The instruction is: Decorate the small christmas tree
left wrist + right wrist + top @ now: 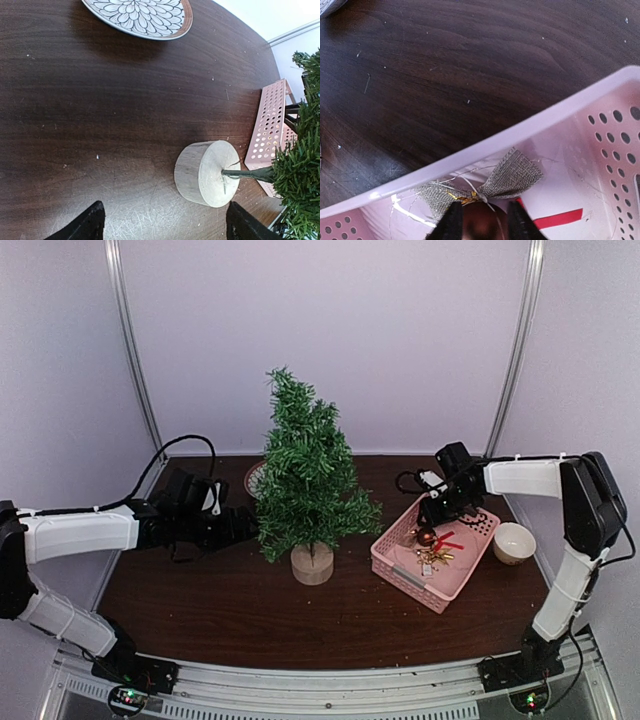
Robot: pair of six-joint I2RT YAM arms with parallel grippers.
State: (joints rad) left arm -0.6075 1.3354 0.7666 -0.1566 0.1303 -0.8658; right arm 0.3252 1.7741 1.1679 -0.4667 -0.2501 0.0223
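Observation:
The small christmas tree stands mid-table on its round wooden stump, with nothing hanging on its branches. My left gripper hovers open just left of the tree. In its wrist view the stump and thin trunk lie ahead of the open gripper, with green needles at the right. My right gripper reaches into the pink basket. There its fingers are closing over a dark red bauble topped by a burlap bow.
A patterned plate lies behind the tree, also in the left wrist view as the plate. A small cream bowl stands right of the basket. Inside the basket lie gold ornaments and a red strip. The basket wall sits beyond the stump.

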